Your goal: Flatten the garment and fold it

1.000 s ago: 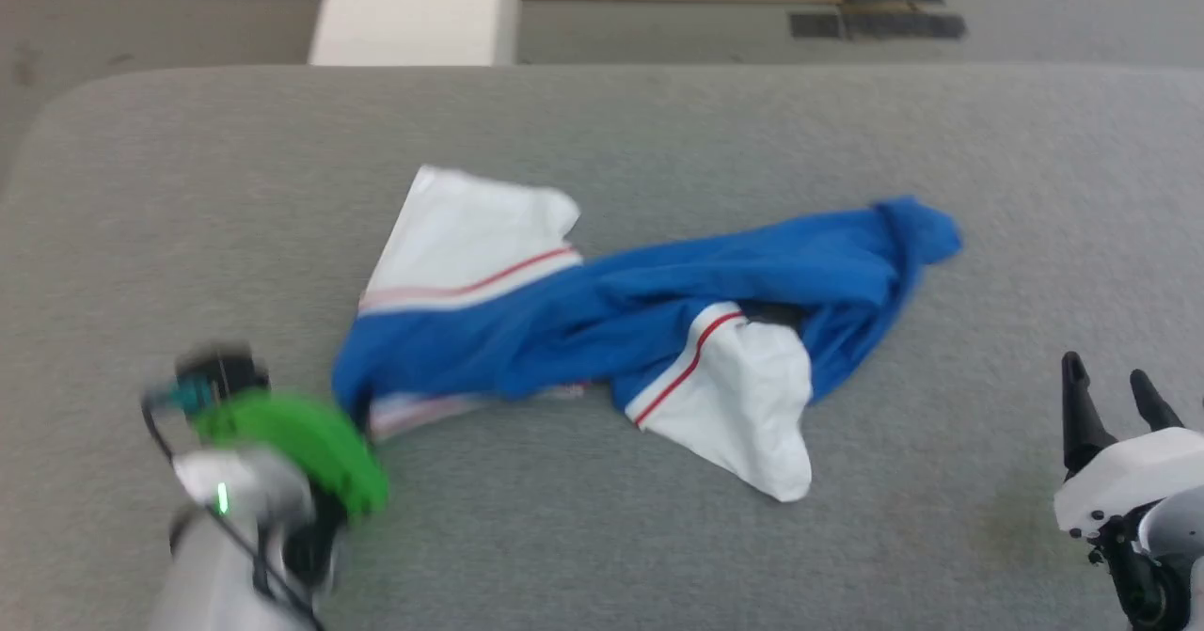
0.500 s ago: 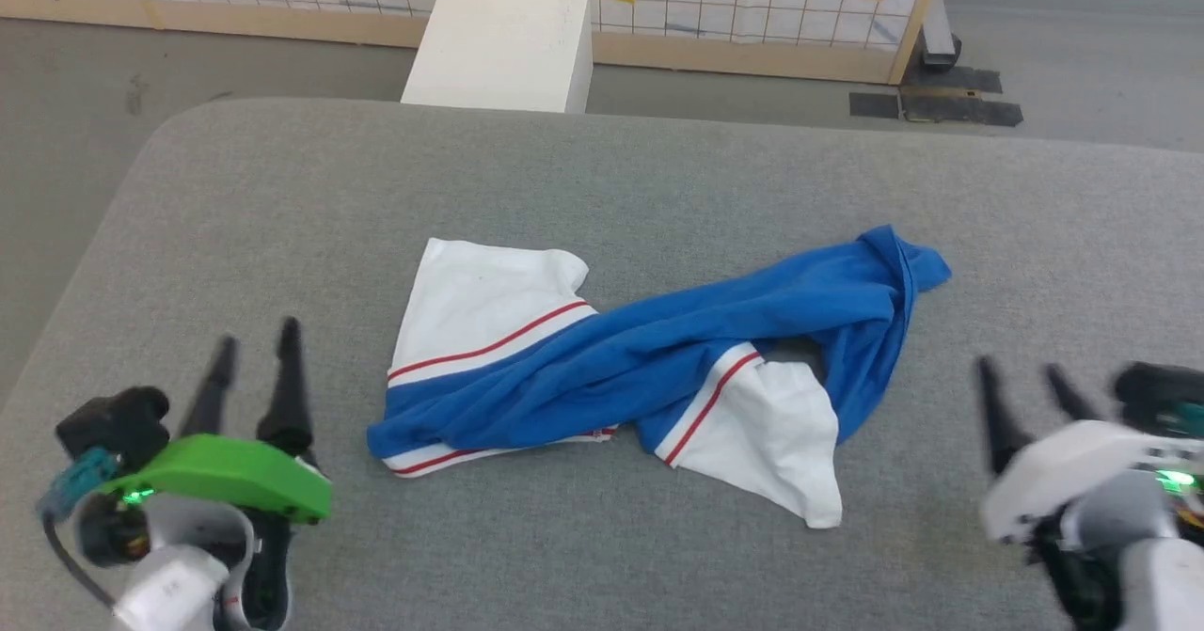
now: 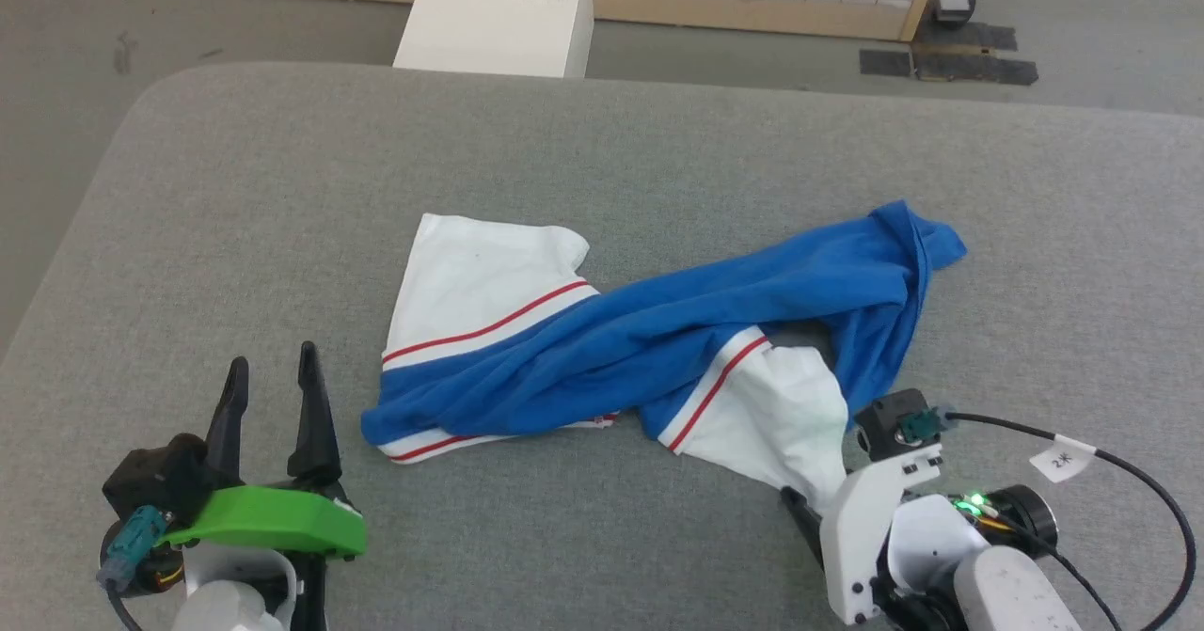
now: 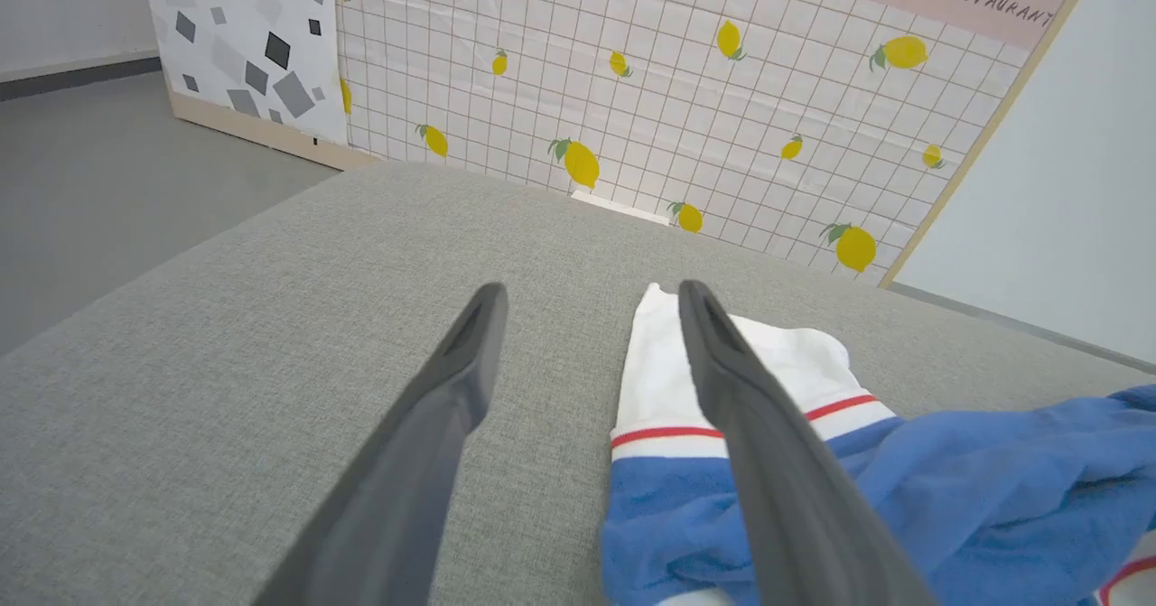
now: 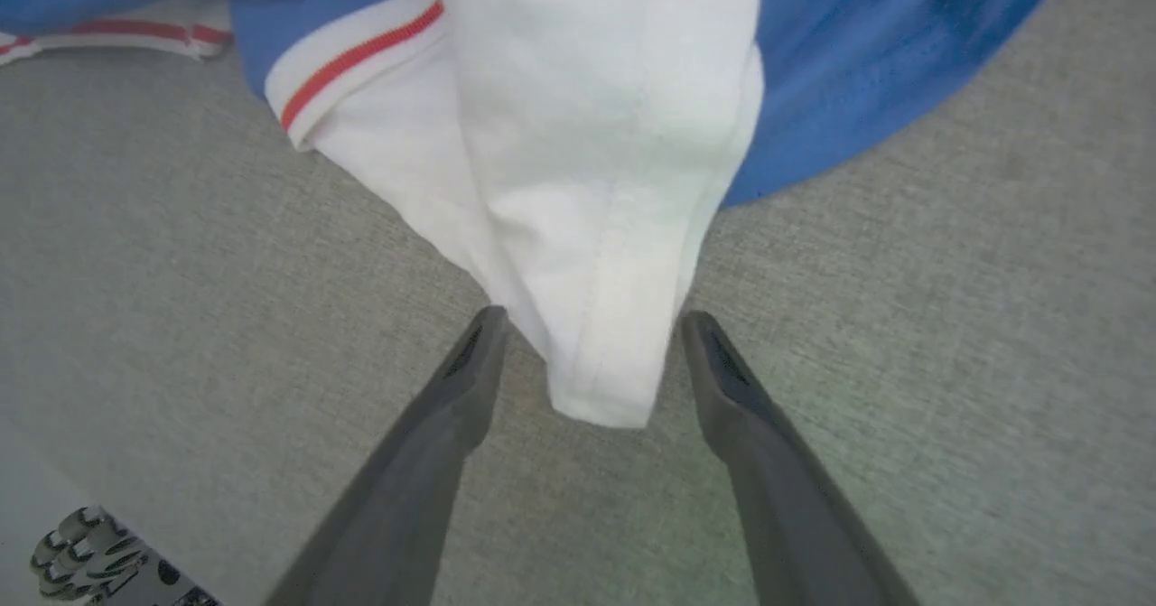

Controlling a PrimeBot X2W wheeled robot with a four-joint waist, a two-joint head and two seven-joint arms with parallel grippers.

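So the left gripper [image 3: 273, 356] is sitting just off the shirt's [image 3: 677, 330] left end, on the near side, not touching it. Its two dark fingers are standing wide apart with nothing between them but grey table [image 3: 602, 142]. In the left wrist view, the gripper [image 4: 591, 288] is pointing out past the shirt's [image 4: 948, 470] white left sleeve [image 4: 650, 380]. Way behind the shirt a lemon-print grid panel [image 4: 632, 91] is standing, and the pink sign [image 4: 998, 5] above it is reading "RESTAURANT".

The shirt itself is lying bunched and twisted in the middle of the table. The blue body is running as a rope from the left sleeve [image 3: 470, 274] up to a knotted blue end at the far right. Red-and-white striping is showing where each white sleeve meets the blue. A white box [image 3: 499, 10] is sitting on the floor beyond the shirt.

The right gripper [image 5: 593, 315] is still moving at the tip of the shirt's near sleeve [image 3: 790, 424]. Its fingers are spread open, one on each side of that white tip [image 5: 596, 389], not pinching it. I can't tell whether they're brushing the fabric. A black cable [image 3: 1129, 466] is looping off to the shirt's right, and its little white tag [image 3: 1063, 459] is carrying a mark starting with "2"; the rest is too small to read.
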